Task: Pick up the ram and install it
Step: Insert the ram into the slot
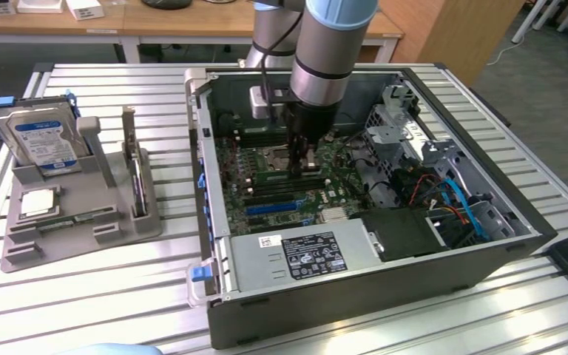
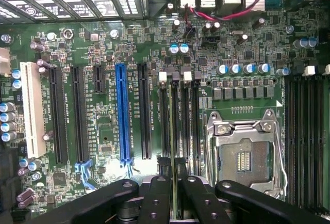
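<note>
Green ram [image 2: 174,199] sits clamped edge-on in the narrowly closed gripper [image 2: 172,164].

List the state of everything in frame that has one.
claw: shut on the ram
ram: held on edge over the memory slots beside the CPU socket; whether it is seated, cannot tell
CPU socket: empty
PC case: on its side, side panel off
hard drive: upright in the grey holder, outside the case
CPU chip: flat in the holder
</note>
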